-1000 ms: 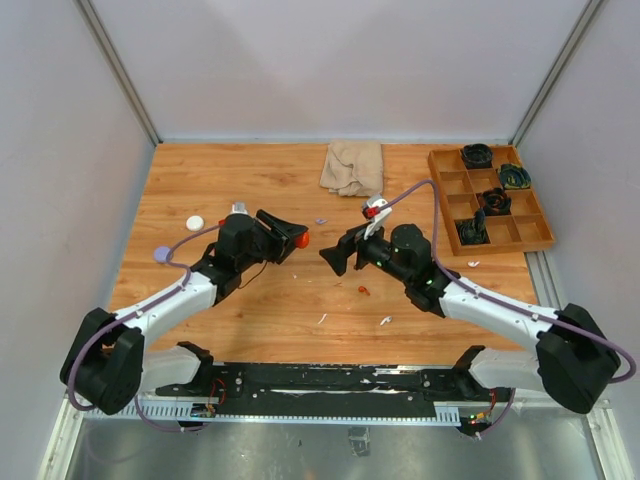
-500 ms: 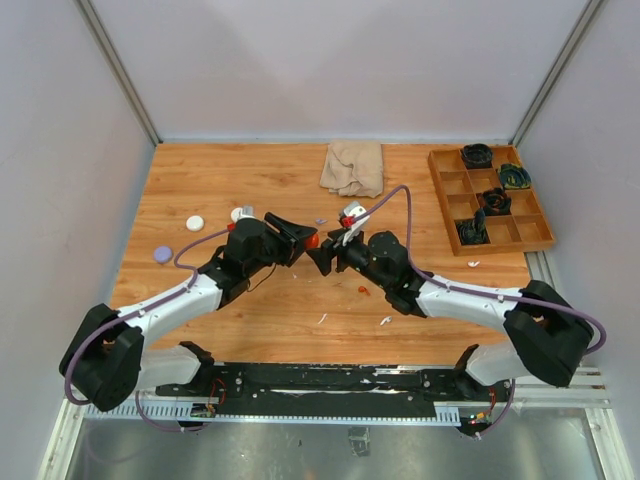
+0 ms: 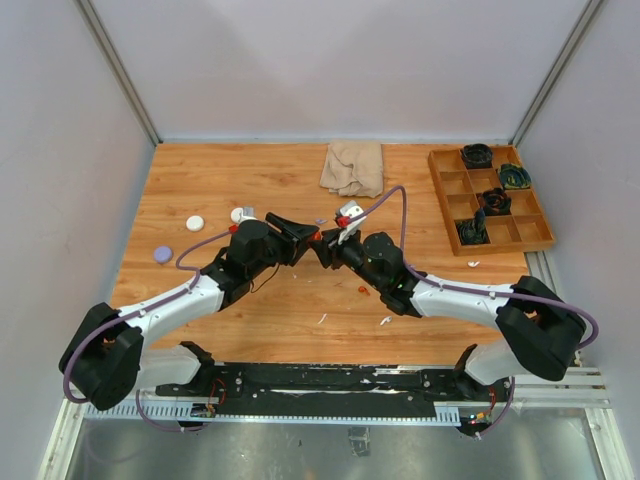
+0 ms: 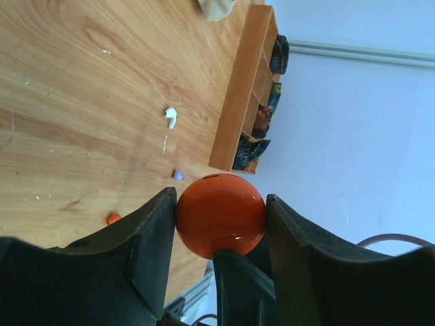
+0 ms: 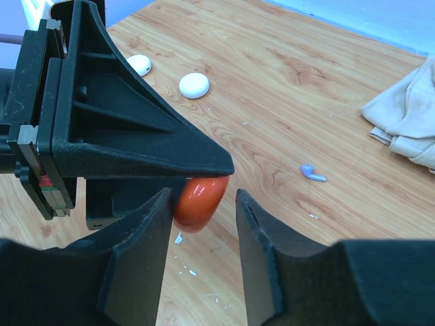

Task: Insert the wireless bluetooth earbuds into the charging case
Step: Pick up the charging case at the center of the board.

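The charging case (image 4: 219,212), a glossy orange-red round shell, is pinched between the fingers of my left gripper (image 4: 221,202) above the table's middle (image 3: 313,238). My right gripper (image 5: 202,199) straddles the same case (image 5: 199,195) from the opposite side. Its left finger touches the case and a gap shows at its right finger. Loose earbuds lie on the wood: a purple one (image 5: 312,172), a white one (image 4: 170,117) and a red one (image 3: 363,289).
Two white pucks (image 5: 194,85) (image 5: 139,64) and a purple puck (image 3: 162,254) lie at the left. A beige cloth (image 3: 353,167) sits at the back. A wooden compartment tray (image 3: 528,233) holding dark items stands at the back right.
My right arm has swung left to meet the left gripper, and its jaws have narrowed around the case. The left gripper has shifted slightly right, still holding the case.
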Robot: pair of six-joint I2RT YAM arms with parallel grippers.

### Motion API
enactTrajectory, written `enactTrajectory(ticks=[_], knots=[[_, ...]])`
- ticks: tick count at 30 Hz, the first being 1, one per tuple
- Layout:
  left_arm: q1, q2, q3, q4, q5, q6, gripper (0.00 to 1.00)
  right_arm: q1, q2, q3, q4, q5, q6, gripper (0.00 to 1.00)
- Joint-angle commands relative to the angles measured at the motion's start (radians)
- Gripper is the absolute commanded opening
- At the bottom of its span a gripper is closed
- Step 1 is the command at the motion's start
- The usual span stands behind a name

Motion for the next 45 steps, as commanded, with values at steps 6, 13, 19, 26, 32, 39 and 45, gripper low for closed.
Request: enactTrajectory(ticks=[6, 13, 19, 26, 32, 39, 45], knots=[[-0.027, -0.036, -0.005, 0.044, -0.065, 0.019, 0.51, 0.016, 0.007, 0.036, 0.02, 0.046, 0.031, 0.32], [-0.04, -0.049, -0.011, 0.076, -0.069, 0.062, 0.62, 0.011, -0.013, 0.043, -0.007, 0.03, 0.035, 0.08], [-0.04, -0.054, -0.056, 0.159, -0.055, 0.135, 0.82, -0.012, -0.059, 0.06, -0.079, -0.061, 0.003, 0.01], [-0.039, -0.118, -0.093, 0.216, -0.047, 0.48, 0.85, -0.1, -0.168, 0.11, -0.309, -0.253, -0.088, 0.01], [-0.04, -0.181, -0.143, 0.279, 0.018, 0.814, 0.86, -0.174, -0.251, 0.233, -0.642, -0.384, -0.245, 0.01], [-0.04, -0.2, -0.145, 0.348, 0.274, 1.117, 0.88, -0.196, -0.261, 0.404, -0.983, -0.494, -0.383, 0.01], [-0.04, -0.166, -0.106, 0.362, 0.458, 1.258, 0.88, -0.196, -0.2, 0.581, -1.276, -0.605, -0.475, 0.01]])
